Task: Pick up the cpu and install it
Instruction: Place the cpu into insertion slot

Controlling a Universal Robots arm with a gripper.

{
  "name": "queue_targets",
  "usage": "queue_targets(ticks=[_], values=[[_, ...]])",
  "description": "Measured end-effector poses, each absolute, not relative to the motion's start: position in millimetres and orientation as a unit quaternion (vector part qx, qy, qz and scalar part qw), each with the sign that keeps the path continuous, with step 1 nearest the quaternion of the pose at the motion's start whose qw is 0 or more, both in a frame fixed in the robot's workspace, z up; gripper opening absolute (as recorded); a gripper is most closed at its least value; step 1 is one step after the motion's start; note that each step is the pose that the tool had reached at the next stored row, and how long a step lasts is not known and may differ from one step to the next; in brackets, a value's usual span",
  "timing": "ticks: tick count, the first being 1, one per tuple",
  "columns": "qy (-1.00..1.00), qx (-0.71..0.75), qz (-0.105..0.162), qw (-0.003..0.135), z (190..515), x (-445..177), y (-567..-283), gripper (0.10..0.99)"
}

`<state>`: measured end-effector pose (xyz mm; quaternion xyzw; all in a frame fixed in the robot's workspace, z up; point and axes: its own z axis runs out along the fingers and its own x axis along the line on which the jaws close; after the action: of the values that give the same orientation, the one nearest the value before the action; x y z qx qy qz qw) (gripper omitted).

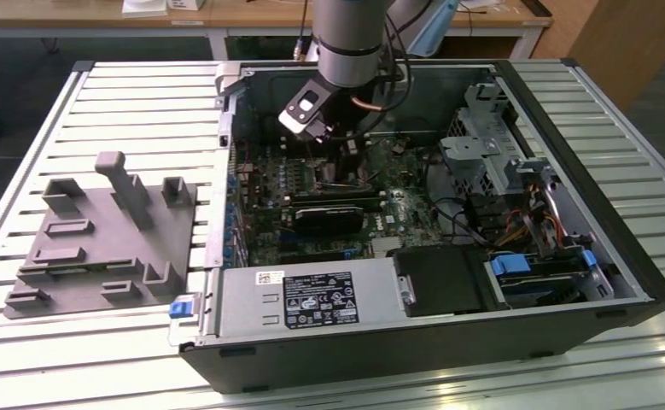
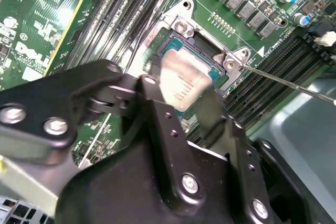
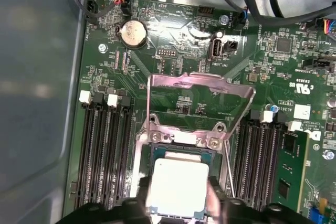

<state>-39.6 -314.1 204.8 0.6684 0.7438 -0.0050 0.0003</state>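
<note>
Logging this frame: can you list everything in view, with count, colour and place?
cpu: one, silver top, at the open socket.
load plate: one, bare metal, raised open beside the socket.
motherboard: one, green, inside the case.
coin battery: one, silver, on the motherboard.
memory stick: one, green, in a slot beside the socket.
computer case: one, black, open, on the table.
power supply: one, grey, inside the case's near edge.
fixture plate: one, grey, pegged, on the table at the exterior view's left.
table: one, slatted metal, under case and fixture.
arm: one, grey, reaching into the case.
gripper: one, black, open around the cpu.
</note>
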Motion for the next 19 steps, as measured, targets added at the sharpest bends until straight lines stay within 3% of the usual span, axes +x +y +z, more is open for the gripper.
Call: queue_targets(ticks=[1,3,4,6,7,9,10,11,19], values=[[0.744,0.668,-0.005,0.000,206.0,-39.6,-314.1,0.525],[0.744,0.668,-0.005,0.000,207.7,-39.6,-314.1,0.408],[0.744,0.668,-0.005,0.000,208.6,-39.6,-314.1,0.408],[0.744,0.668,-0.005,0.000,209.9,-39.6,-314.1,0.290],[0.744,0.668,-0.005,0.000,210.3,-39.6,-314.1,0.290],[0.744,0.668,-0.005,0.000,211.0,-39.6,-314.1,0.173],[0.744,0.668,-0.005,0.000,211.4,-39.6,-314.1,0.173],[0.744,0.668,-0.005,0.000,211.8,-39.6,-314.1,0.114],[0.744,0.668,-0.005,0.000,215.5,-39.6,-314.1,0.106]])
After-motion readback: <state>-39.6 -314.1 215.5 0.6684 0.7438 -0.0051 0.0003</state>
